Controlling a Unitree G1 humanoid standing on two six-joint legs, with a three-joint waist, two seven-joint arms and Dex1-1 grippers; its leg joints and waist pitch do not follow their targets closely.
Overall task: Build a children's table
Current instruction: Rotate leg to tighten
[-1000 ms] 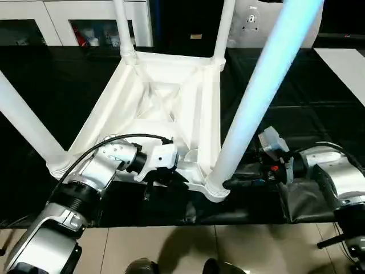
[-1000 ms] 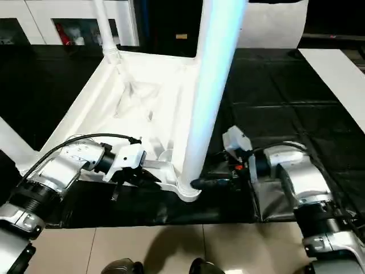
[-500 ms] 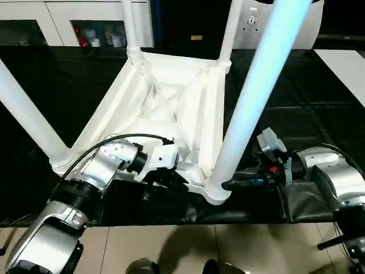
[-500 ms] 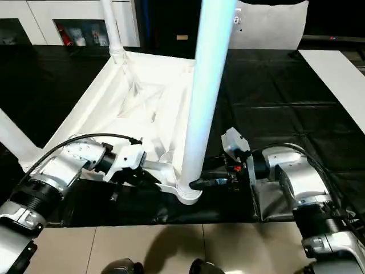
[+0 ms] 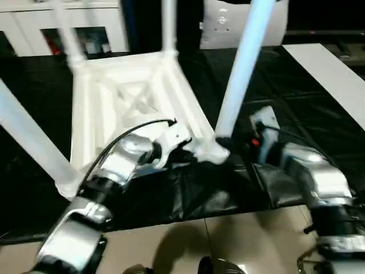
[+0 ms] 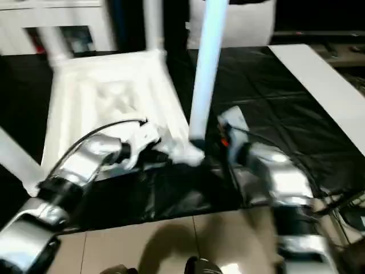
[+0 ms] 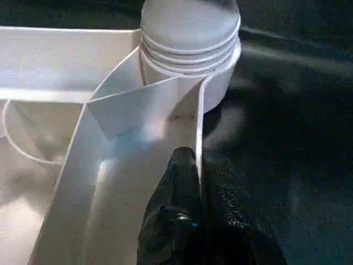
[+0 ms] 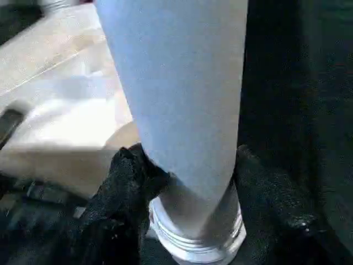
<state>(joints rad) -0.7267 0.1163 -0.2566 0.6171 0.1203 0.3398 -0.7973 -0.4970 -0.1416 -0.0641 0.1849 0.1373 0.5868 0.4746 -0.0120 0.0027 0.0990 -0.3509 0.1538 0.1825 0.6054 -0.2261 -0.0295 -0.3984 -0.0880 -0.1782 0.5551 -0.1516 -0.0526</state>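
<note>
The children's table (image 5: 131, 97) lies upside down on a black cloth, ribbed underside up, with its legs standing in the corner sockets. My left gripper (image 7: 196, 165) is shut on the thin rim wall right beside the near right socket (image 7: 190, 55); the head view shows the left gripper (image 5: 185, 149) at that corner. My right gripper (image 8: 190, 182) is shut on the base of the near right leg (image 5: 239, 74), one finger (image 8: 129, 171) on each side just above the threaded collar. Another leg (image 5: 28, 142) rises at the near left.
The black cloth (image 5: 319, 120) covers the work surface up to its front edge, with tan floor tiles (image 5: 239, 240) below. A flat white board (image 5: 331, 74) lies at the right. A white cabinet (image 5: 34, 28) stands behind at the left.
The whole picture has shifted, and the table top now appears swung to the left, its near right corner farther from me. The right gripper's fingers have closed in on the leg.
</note>
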